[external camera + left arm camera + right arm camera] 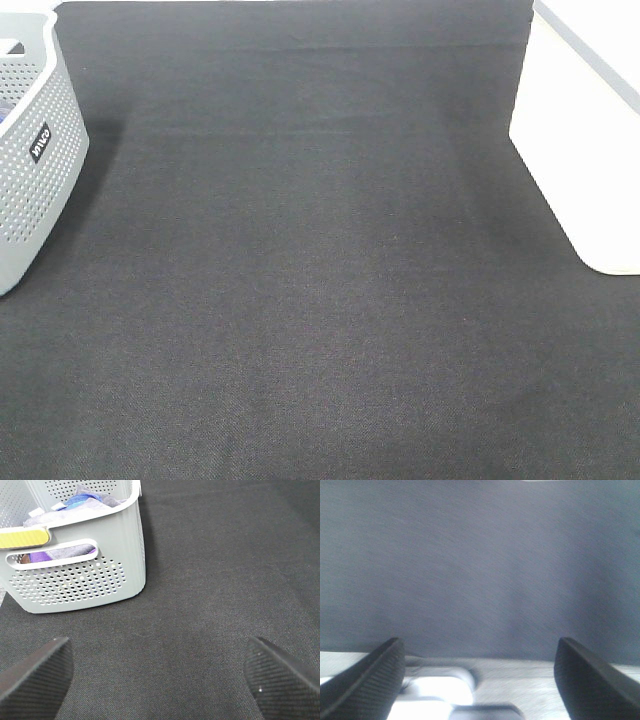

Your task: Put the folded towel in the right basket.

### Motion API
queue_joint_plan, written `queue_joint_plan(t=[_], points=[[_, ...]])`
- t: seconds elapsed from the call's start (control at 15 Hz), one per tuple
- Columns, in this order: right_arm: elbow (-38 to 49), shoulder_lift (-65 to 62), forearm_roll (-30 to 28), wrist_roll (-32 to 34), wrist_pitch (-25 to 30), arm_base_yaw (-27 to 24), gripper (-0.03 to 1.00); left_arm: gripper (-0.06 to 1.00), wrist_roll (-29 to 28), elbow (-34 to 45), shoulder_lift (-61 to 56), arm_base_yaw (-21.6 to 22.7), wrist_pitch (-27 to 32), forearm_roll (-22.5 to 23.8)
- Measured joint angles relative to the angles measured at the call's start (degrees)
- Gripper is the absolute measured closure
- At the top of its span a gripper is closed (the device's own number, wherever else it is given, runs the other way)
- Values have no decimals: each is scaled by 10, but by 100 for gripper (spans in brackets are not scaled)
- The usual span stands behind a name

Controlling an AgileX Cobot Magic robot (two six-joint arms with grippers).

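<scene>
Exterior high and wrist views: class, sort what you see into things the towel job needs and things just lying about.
Job:
right basket
left gripper, open
right gripper, open
(no loose towel in view)

Lying about:
left basket
cloths inside it
black mat

Dark cloth-covered table (320, 300), grey perforated basket (30, 170) at left, white basket (585, 170) at right.

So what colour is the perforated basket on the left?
Light grey basket, clearest in the left wrist view.

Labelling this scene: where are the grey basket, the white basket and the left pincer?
grey basket (35, 170), exterior high view, perforated side wall.
white basket (580, 150), exterior high view, plain side wall.
left pincer (160, 680), left wrist view, midway between fingertips.
</scene>
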Motion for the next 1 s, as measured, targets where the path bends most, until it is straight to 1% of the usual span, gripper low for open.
queue_joint_plan(t=[0.07,0.2,0.33,0.47,0.53,0.67,0.8,1.0], points=[[26,-50,-14,9,1,0,20,6,0,0,0,0,0,0],[76,-151,-19,17,-15,1,20,6,0,0,0,0,0,0],[109,-195,-20,18,-26,33,20,6,0,0,0,0,0,0],[119,-230,-29,17,-32,78,20,6,0,0,0,0,0,0],[119,-250,-36,16,-40,92,20,6,0,0,0,0,0,0],[119,-268,-41,16,-44,98,20,6,0,0,0,0,0,0],[138,-316,-48,15,-77,99,20,6,0,0,0,0,0,0],[142,-336,-48,15,-85,99,20,6,0,0,0,0,0,0]])
